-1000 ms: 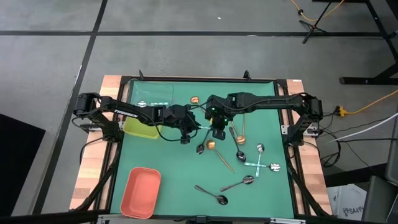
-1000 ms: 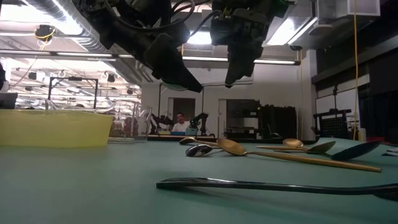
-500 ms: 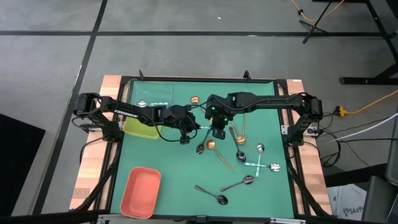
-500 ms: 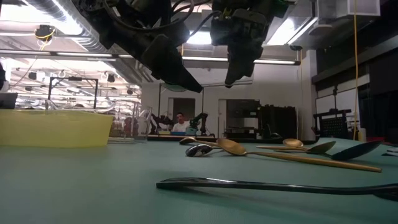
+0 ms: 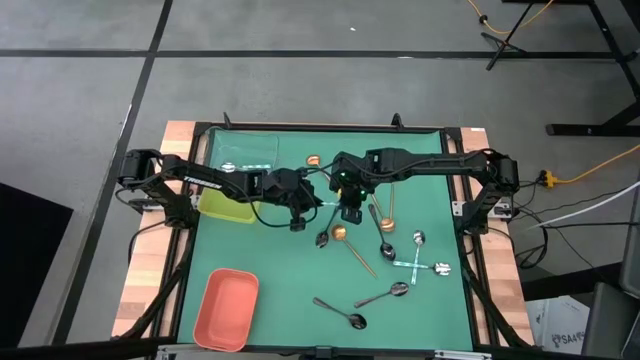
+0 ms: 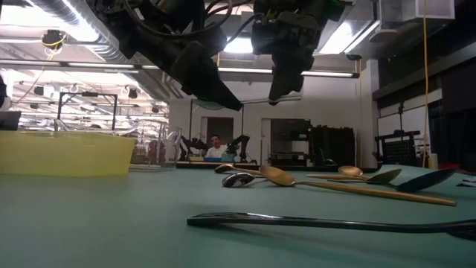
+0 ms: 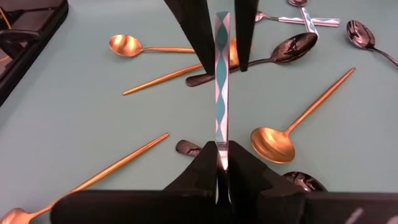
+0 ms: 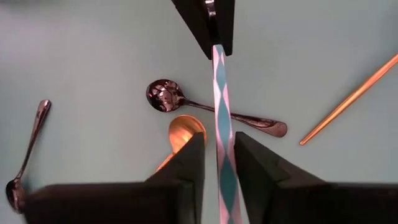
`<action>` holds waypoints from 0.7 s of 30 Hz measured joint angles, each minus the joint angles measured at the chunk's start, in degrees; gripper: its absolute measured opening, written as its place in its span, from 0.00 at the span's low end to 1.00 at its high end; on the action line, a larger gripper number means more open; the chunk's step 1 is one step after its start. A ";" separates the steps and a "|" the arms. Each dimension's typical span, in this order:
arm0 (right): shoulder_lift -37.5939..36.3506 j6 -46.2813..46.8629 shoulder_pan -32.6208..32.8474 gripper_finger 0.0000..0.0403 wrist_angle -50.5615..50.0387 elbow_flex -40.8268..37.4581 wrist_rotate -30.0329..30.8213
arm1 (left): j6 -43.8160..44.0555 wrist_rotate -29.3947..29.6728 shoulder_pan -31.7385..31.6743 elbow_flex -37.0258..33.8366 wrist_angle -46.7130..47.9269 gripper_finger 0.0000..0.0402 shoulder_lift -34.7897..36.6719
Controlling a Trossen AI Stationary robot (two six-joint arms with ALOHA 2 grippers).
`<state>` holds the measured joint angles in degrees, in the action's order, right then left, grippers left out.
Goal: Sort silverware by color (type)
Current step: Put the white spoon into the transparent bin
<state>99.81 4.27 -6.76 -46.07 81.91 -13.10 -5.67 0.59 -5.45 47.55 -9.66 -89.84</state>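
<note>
A handover is seen above the middle of the desk [image 5: 250,260]: the left end effector [image 7: 219,163] is clamped on one end of a spoon handle [image 7: 220,93] patterned in teal and white diamonds, closed for some time now. The right end effector [image 8: 217,149] has just slackened; a narrow gap shows beside the handle. Transfer is judged nearly complete. Gold, black and silver spoons [image 5: 385,245] lie scattered below.

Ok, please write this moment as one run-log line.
left gripper: shut on patterned spoon above table | right gripper: fingers open around its handle | other spoons: lying on table
</note>
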 joint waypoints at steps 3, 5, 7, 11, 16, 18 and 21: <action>0.00 0.00 0.00 0.24 -0.03 0.00 0.50 | -0.01 0.10 -0.02 0.00 -0.12 0.04 0.00; 0.00 0.00 0.00 0.25 -0.15 0.00 0.50 | -0.01 0.10 -0.04 0.00 -0.10 0.04 0.02; 0.00 -0.02 0.00 0.25 -0.72 0.00 0.48 | -0.01 0.08 -0.07 0.00 -0.11 0.04 0.02; -0.79 -0.09 0.00 0.25 -1.73 0.00 0.49 | -0.03 0.16 -0.06 0.00 -0.05 0.04 0.03; -4.00 -0.26 0.00 0.25 -4.96 0.01 3.66 | -0.02 0.21 -0.07 0.00 0.01 0.04 0.07; -5.72 -0.19 0.00 0.25 -6.73 0.02 5.65 | 0.05 0.23 -0.05 0.00 -0.01 0.04 0.07; -8.55 0.43 0.00 0.25 -10.92 0.02 7.55 | 0.68 0.21 -0.04 0.00 0.09 0.04 0.07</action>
<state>91.26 4.70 -6.76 -56.98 81.93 -5.55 -4.99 0.80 -5.50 47.55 -9.57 -89.78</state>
